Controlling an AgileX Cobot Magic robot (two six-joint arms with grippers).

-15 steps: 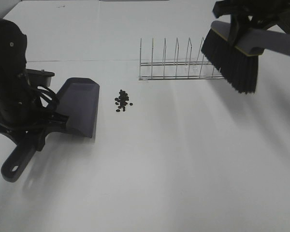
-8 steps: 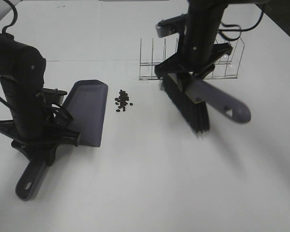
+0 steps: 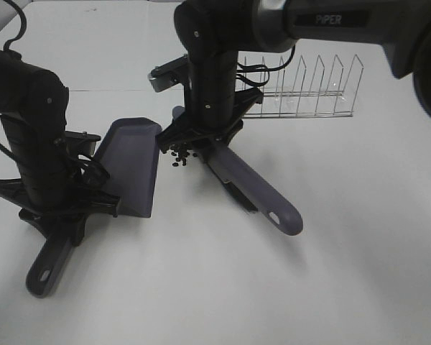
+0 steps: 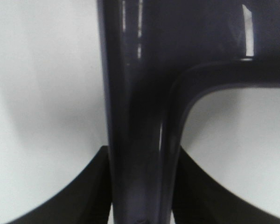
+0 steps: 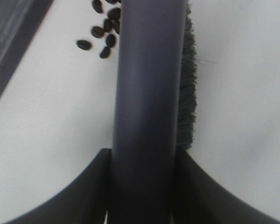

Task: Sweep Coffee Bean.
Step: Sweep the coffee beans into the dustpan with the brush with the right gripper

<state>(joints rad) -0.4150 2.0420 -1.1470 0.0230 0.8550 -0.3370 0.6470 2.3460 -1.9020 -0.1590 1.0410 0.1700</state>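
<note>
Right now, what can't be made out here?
Coffee beans: full count. The right arm covers part of the pile in exterior high, and the brush handle does in the right wrist view.
Bristle contact with the table: hidden under arm and handle.
Dustpan lip: cut off in the left wrist view.

Dark brown coffee beans (image 3: 179,156), purplish-grey dustpan (image 3: 133,167) and brush (image 3: 257,192).

We log the left arm (image 3: 36,129) as matte black and rounded; right arm (image 3: 215,65) glossy black, white PIPER lettering (image 3: 329,19); thin black cables (image 3: 19,21); curved black fingers (image 5: 79,191).
</note>
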